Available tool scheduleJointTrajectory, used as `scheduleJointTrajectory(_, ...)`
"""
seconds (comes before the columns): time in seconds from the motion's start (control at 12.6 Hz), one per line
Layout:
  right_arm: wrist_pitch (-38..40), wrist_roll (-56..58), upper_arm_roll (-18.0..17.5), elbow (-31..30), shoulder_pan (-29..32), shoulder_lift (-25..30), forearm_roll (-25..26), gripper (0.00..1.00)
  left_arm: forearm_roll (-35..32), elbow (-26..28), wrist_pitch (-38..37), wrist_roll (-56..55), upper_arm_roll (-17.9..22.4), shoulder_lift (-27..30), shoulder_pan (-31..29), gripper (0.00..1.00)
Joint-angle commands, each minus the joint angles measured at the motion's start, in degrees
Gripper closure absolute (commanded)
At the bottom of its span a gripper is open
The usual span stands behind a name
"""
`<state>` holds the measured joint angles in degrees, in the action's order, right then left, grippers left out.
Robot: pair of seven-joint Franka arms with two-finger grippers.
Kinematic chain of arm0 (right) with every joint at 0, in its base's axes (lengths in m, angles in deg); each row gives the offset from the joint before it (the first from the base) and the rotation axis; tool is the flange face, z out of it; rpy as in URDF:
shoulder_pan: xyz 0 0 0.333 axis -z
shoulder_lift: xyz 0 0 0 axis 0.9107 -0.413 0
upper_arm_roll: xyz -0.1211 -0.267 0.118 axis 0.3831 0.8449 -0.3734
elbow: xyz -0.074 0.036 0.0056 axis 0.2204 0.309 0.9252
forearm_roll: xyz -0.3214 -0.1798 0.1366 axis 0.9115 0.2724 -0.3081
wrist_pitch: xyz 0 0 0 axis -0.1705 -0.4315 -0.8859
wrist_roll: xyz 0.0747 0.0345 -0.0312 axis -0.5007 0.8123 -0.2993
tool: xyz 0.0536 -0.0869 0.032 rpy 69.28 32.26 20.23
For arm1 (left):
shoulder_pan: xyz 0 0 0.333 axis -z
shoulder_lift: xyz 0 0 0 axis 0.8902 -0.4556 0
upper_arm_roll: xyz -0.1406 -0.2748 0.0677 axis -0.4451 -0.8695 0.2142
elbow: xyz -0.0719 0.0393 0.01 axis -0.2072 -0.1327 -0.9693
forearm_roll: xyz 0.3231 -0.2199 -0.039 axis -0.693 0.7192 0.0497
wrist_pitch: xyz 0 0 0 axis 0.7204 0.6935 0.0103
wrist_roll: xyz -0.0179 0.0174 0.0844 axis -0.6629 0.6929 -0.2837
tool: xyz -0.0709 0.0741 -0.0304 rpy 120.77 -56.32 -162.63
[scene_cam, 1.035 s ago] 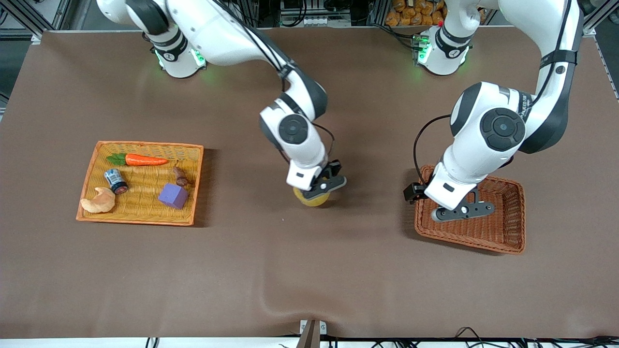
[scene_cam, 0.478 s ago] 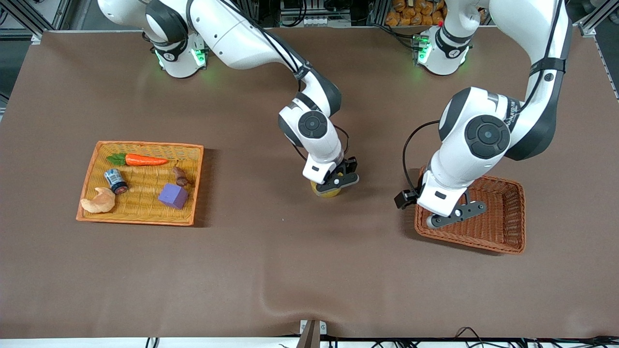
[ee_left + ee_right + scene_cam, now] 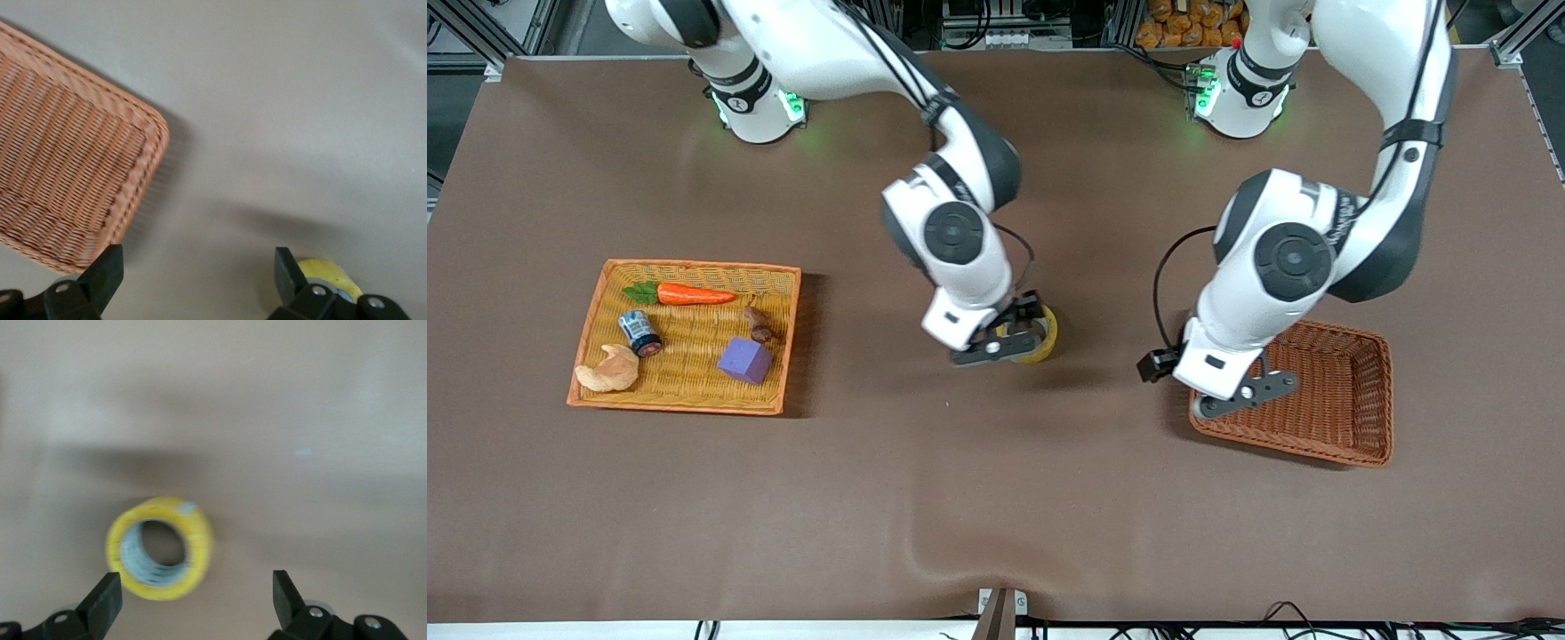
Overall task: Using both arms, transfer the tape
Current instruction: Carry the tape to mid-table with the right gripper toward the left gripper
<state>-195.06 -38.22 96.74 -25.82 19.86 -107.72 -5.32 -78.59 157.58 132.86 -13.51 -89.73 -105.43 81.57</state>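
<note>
Lying flat on the surface, tape (image 3: 1039, 336) looks light, stiff, slick-sided; grip across rim, one finger thru core. Right tool (image 3: 997, 348) hangs wide, empty over it; left tool (image 3: 1243, 396) wide, empty over basket (image 3: 1360, 442) edge.

Your tape (image 3: 1039, 334) is a yellow ring you can partly see through, with a grey and white inside. It lies flat on the brown table (image 3: 960, 498) with its hole facing up. It sits near the middle of the table, between the two baskets. From the right wrist view you can see the whole ring (image 3: 160, 548). From the left wrist view you can only see a small yellow piece of it (image 3: 328, 276).
</note>
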Motion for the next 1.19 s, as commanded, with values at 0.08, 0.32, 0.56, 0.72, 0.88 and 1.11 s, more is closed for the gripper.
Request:
scheduleJointTrajectory(0.08,-4.0,11.6,2.3,-24.7,6.0,19.0,1.2,0.00,-1.2,-2.2,3.5,-5.9,0.3,-5.9,5.1,0.00)
scheduleJointTrajectory(0.32,5.5,14.5,2.7,-24.9,15.1,24.3,1.2,0.00,-1.5,-2.2,8.2,-9.5,0.7,-10.3,10.7,0.00)
scheduleJointTrajectory(0.56,13.7,18.7,-0.4,-20.1,29.3,26.2,1.3,0.00,-2.3,-1.9,8.3,-10.4,0.6,-12.9,13.9,0.00)
scheduleJointTrajectory(0.72,19.8,23.9,-3.3,-16.9,37.3,26.6,4.2,0.00,-2.4,-1.5,8.3,-9.4,0.4,-13.9,14.0,0.00)
scheduleJointTrajectory(0.88,19.5,24.3,-5.3,-17.0,41.1,29.8,12.1,0.00,-2.4,-1.5,8.3,-9.3,0.3,-15.0,15.1,0.00)
scheduleJointTrajectory(1.11,20.1,25.4,-6.5,-17.9,43.5,35.1,13.1,0.00,-2.2,-1.0,8.2,-9.8,0.1,-15.6,15.9,0.00)
